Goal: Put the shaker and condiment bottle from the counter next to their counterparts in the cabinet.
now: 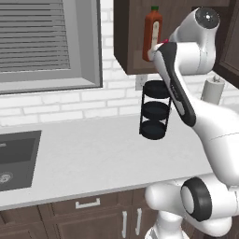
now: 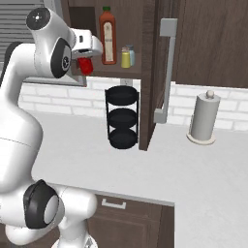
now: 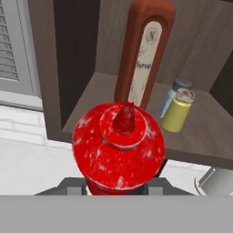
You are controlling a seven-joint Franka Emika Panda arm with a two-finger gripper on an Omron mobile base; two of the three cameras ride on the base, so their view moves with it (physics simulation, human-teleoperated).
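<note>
Read little on the pale label of the tall orange-red sauce bottle (image 3: 144,54): a large "N" in a ring near the top and a slanted word beneath, "Syrup". Found no writing on anything else.

Saw the condiment bottle (image 3: 119,145) as small and bright red with pale scuffed flecks, a round shoulder and a narrow pointed tip, top turned toward the hand camera. Held it clamped in the gripper (image 2: 85,62), fingers closed on its lower body, in the air just in front of the open cabinet (image 2: 148,72), left of the sauce bottle and not yet on the shelf.

Noted the sauce bottle's green cap, standing upright on the cabinet shelf. Just right of it stood the shaker (image 3: 176,110), yellow-green with a pale silvery cap, already on the shelf. Directly behind that, touching or nearly so, stood the pale blue shaker (image 3: 175,90) with a grey cap.

Below the cabinet, on the counter (image 2: 155,169), stood a black three-tier rack (image 2: 122,117). Well right of the cabinet door stood a paper towel roll (image 2: 203,121) on its holder.
</note>
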